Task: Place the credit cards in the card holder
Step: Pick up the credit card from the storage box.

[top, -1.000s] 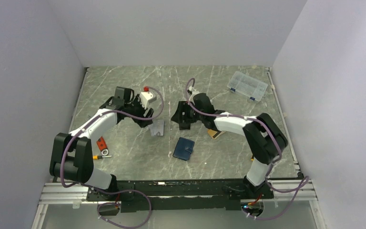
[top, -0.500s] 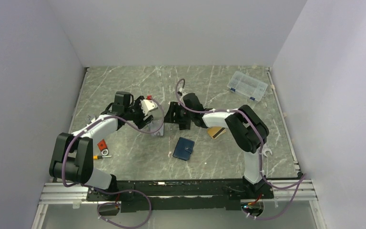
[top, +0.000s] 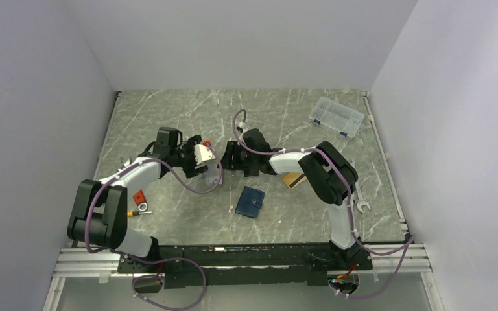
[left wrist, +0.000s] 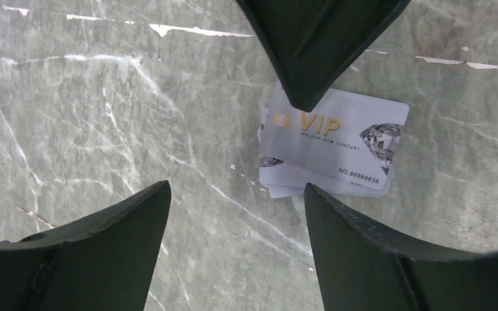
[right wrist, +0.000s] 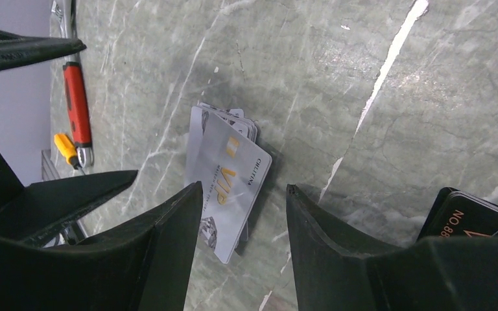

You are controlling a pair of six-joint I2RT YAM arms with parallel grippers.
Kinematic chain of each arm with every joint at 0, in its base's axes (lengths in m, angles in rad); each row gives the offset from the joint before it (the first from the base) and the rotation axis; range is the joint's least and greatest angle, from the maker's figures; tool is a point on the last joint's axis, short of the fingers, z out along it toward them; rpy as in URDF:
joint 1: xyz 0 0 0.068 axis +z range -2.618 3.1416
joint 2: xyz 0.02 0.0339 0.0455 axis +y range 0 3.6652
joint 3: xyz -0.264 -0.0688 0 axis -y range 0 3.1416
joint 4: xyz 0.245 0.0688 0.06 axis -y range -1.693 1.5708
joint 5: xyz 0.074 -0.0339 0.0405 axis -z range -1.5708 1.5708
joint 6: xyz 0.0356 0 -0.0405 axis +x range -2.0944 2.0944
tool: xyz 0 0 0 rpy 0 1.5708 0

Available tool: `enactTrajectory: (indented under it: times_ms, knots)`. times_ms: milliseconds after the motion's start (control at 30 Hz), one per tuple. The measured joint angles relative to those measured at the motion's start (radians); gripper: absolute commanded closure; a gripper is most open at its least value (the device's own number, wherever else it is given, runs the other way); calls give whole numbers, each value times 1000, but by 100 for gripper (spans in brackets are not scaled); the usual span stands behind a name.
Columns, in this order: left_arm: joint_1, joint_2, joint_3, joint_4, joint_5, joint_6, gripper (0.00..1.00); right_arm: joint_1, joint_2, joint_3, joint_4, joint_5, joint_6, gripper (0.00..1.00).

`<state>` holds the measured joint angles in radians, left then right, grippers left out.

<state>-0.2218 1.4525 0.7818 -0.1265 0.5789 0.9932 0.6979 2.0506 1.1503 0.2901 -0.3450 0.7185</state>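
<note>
L end effector (left wrist: 233, 188) open, empty, credit cards (left wrist: 343, 149) just ahead; R end effector (right wrist: 243, 188) open, opposite side.

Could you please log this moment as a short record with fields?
silver cards: stacked, slightly fanned, on the table
card holder: closed, lying apart from the silver cards
orange-gold card: on the table, partly under the right arm
left gripper: open, beside the silver cards
right gripper: open, over the silver cards
</note>
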Motion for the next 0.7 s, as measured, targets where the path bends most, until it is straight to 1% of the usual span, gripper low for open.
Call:
enactTrajectory:
  times_ms: [167,367,700]
  knots:
    - [-33,24,-3,2,-4,63,20,3,5,-3,18,-4,23,47]
    - [-76,57,-3,-24,-18,129,18,2,8,-47,104,-25,76,47]
    - [-94,103,13,-58,-44,204,18,-3,13,-122,232,-79,180,48]
